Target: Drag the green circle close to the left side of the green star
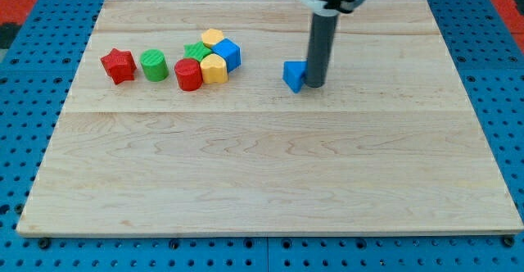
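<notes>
Now: tip [315, 84] touching blue block [293, 75], well right of green circle [153, 65] | no jaws, bare rod | likely light, rigid, slidey; push side toward green star [196, 52].

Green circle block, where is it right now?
The green circle sits in the view's upper left part of the board, between the red star on its left and the red cylinder on its right.
</notes>
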Robot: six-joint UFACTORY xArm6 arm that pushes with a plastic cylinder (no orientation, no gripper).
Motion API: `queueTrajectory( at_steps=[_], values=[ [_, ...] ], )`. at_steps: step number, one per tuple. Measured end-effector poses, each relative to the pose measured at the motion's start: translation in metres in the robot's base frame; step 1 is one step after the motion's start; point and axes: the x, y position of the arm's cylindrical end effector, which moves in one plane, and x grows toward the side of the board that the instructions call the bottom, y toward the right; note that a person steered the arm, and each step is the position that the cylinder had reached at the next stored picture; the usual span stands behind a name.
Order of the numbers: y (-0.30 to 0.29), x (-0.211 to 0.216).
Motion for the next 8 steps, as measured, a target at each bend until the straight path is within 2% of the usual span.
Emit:
queueTrajectory(
  at_steps=[1, 2, 3, 4, 5, 6, 7, 8],
  values=[
    [0.006, 0.03],
    [-0.091, 0.056],
    [-0.174, 0.027],
    [-0.243, 0.022],
    [-0.274, -0.007],
    [-0.246, -0.023],
    [-0.26, -0.023],
    [-0.247, -0.018]
  ],
)
